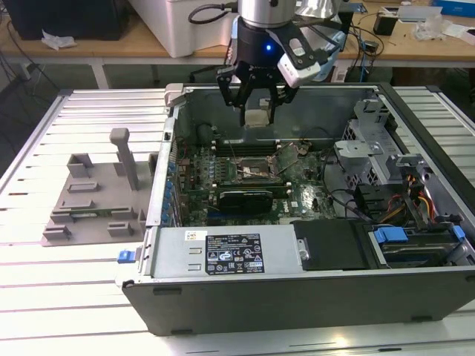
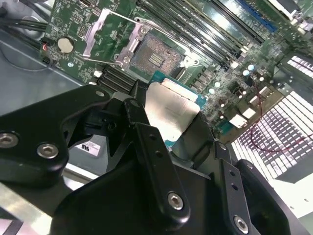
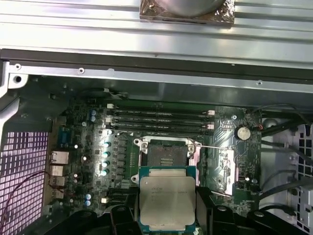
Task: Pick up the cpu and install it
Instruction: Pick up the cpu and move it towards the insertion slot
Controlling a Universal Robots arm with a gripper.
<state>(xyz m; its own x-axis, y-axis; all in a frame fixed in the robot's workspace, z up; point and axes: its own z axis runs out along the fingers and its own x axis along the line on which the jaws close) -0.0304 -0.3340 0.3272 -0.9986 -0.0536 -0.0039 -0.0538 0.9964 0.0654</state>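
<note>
1. Silvery-grey metal is being shown on the top face of the cpu (image 3: pixel 167 198), a flat square chip with a thin green rim.
2. The cpu is being clamped by its opposite edges between the black fingers (image 2: pixel 146 142) of the gripper (image 1: pixel 257 119), which are closed firmly on it.
3. In the exterior view, the chip is being held in the air inside the open computer case (image 1: pixel 297 304), above the green motherboard (image 1: pixel 312 196) and clear of it.
4. It is being held level, with its metal face turned up toward the wrist.
5. In both wrist views, the open socket (image 3: pixel 166 155) is being seen just past the chip's far edge, with nothing seated in it.
6. The socket's metal bracket (image 3: pixel 227 166) is being seen folded open to one side of the frame.
7. Beyond the socket, a row of long memory slots (image 3: pixel 159 117) is being seen running across the board.
8. A round coin battery (image 3: pixel 242 132) is being seen near the bracket.
9. In the exterior view, a grey power supply (image 1: pixel 230 256) with a label is being seen along the case's near wall.
10. A grey fixture plate (image 1: pixel 89 208) with upright posts is being seen on the slatted table (image 1: pixel 44 297) at the exterior view's left, outside the case and well apart from the gripper.
</note>
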